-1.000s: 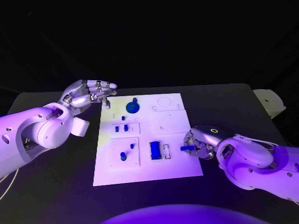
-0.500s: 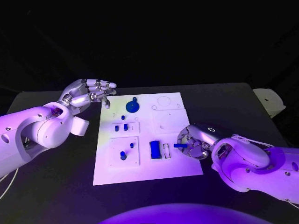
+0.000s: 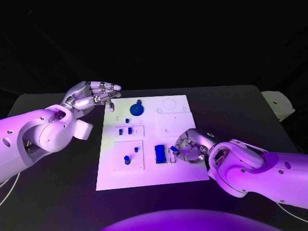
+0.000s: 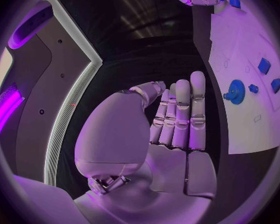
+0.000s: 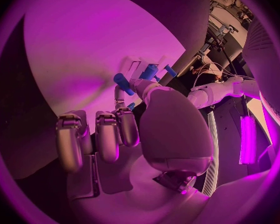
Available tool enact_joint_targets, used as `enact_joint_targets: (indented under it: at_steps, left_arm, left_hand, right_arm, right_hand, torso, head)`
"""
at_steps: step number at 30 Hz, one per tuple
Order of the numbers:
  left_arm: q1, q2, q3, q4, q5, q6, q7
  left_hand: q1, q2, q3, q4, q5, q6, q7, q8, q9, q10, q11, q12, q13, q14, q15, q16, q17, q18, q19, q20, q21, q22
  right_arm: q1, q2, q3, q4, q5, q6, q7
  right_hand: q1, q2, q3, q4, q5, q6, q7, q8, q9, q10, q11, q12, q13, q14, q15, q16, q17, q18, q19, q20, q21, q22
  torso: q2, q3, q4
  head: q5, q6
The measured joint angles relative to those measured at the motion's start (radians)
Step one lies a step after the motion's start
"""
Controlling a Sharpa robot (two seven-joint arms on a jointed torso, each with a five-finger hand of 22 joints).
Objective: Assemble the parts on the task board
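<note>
— Two hands; any writing?
— None readable. Right hand (image 3: 190,147) pinches a blue peg (image 5: 123,80) over the board (image 3: 174,175), beside the block (image 3: 159,153). Left hand (image 3: 91,97) holds nothing, fingers loosely curled.

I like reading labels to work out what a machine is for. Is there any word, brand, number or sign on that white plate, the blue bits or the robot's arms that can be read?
None can be read.
Task board: outlines and holes, no lettering.
Blue parts, such as the blue gear: no markings.
Left hand and right hand: no legible label.
</note>
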State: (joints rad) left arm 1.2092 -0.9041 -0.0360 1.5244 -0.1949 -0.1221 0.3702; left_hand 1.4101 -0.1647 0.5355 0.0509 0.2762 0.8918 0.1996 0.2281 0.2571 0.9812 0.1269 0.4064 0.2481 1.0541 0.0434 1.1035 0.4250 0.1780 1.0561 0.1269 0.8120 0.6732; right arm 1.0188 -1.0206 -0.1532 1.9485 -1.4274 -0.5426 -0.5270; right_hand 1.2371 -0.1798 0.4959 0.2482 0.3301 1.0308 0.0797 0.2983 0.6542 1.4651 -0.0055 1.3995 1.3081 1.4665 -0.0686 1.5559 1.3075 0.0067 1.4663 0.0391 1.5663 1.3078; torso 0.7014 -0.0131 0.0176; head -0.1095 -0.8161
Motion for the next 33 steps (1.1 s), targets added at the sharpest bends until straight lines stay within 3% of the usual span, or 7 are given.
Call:
enact_joint_targets:
  at_steps: [1,2,6,8,18,33]
  left_arm:
    - [0.000,0.000,0.000,0.000,0.000,0.000,0.000]
    - [0.000,0.000,0.000,0.000,0.000,0.000,0.000]
    - [0.000,0.000,0.000,0.001,-0.001,0.001,-0.001]
    - [0.000,0.000,0.000,0.001,-0.001,0.001,-0.001]
    - [0.000,0.004,0.000,0.001,-0.002,0.004,-0.002]
    - [0.000,0.003,0.000,0.001,-0.003,0.006,-0.003]
  left_hand:
    - [0.000,0.000,0.000,0.000,0.000,0.000,0.000,0.000,0.000,0.000,0.000,0.000,0.000,0.000,0.000,0.000,0.000,0.000,0.000,0.000,0.000,0.000]
    - [0.000,0.000,0.000,0.000,0.000,0.000,0.000,0.000,0.000,0.000,0.000,0.000,0.000,0.000,0.000,0.000,0.000,0.000,0.000,0.000,0.000,0.000]
    - [0.000,0.000,0.003,-0.003,0.000,0.000,0.000,0.000,0.000,0.000,0.000,0.000,0.000,0.000,0.000,0.000,0.000,0.000,0.000,0.000,0.000,0.001]
    - [0.000,0.000,0.003,-0.003,0.000,0.000,0.000,0.000,0.000,0.000,0.000,0.000,0.000,0.000,0.000,0.000,0.000,0.000,0.000,0.000,0.000,0.001]
    - [0.000,0.000,0.006,-0.006,0.000,0.000,0.000,0.004,0.000,0.000,0.000,0.000,0.000,0.000,0.000,0.000,-0.001,0.000,0.000,0.000,0.004,0.003]
    - [0.000,0.000,0.006,-0.006,0.000,0.000,0.000,0.004,-0.001,0.000,0.000,0.004,0.000,0.000,0.000,0.000,-0.002,0.000,0.000,0.000,0.004,0.004]
  right_arm:
    - [-0.001,0.003,0.000,-0.002,0.007,0.001,0.000]
    - [-0.001,0.005,0.000,-0.003,0.012,0.002,0.000]
    - [-0.004,0.016,0.000,-0.007,0.033,0.010,-0.002]
    - [-0.004,0.019,0.000,-0.008,0.041,0.013,-0.003]
    - [-0.004,0.028,0.001,-0.012,0.065,0.017,-0.007]
    - [-0.005,0.027,0.000,-0.022,0.062,0.023,-0.011]
  right_hand:
    - [-0.011,0.000,0.001,0.005,-0.005,0.000,0.000,0.004,0.037,0.002,-0.002,0.000,0.000,0.000,0.000,0.000,0.000,0.000,0.000,0.000,0.000,0.000]
    - [-0.018,0.000,0.003,0.007,-0.008,0.000,0.000,0.008,0.051,0.002,-0.008,0.000,0.000,-0.001,-0.001,0.004,0.000,0.000,0.000,0.000,0.000,0.000]
    - [-0.043,-0.002,0.001,0.013,-0.034,0.011,0.001,0.023,0.073,0.001,-0.009,0.000,0.000,0.000,-0.007,0.004,0.000,0.000,-0.001,-0.006,0.000,0.000]
    - [-0.052,-0.006,0.001,0.013,-0.046,0.028,-0.009,0.031,0.074,0.002,-0.016,0.000,0.000,-0.002,-0.010,0.004,0.000,0.000,0.000,-0.007,0.000,0.000]
    - [-0.065,-0.001,0.001,0.018,-0.069,0.050,-0.027,0.043,0.079,0.002,-0.016,0.000,0.000,0.000,-0.014,0.004,0.000,0.000,-0.004,-0.011,0.000,0.000]
    - [-0.086,0.002,-0.002,0.026,-0.080,0.063,-0.037,0.054,0.086,-0.002,-0.020,0.000,0.000,0.000,-0.014,0.004,0.000,0.000,0.000,-0.014,0.000,0.000]
  torso:
    - [0.000,-0.0001,0.0000]
    - [0.000,-0.0001,0.0000]
    - [0.000,0.0000,0.0000]
    - [0.000,0.0000,-0.0002]
    - [0.000,0.0002,-0.0011]
    - [-0.001,0.0004,-0.0007]
  head:
    - [0.000,0.000]
    - [0.001,-0.001]
    - [0.003,-0.003]
    - [0.006,-0.003]
    - [0.009,-0.001]
    - [0.005,-0.002]
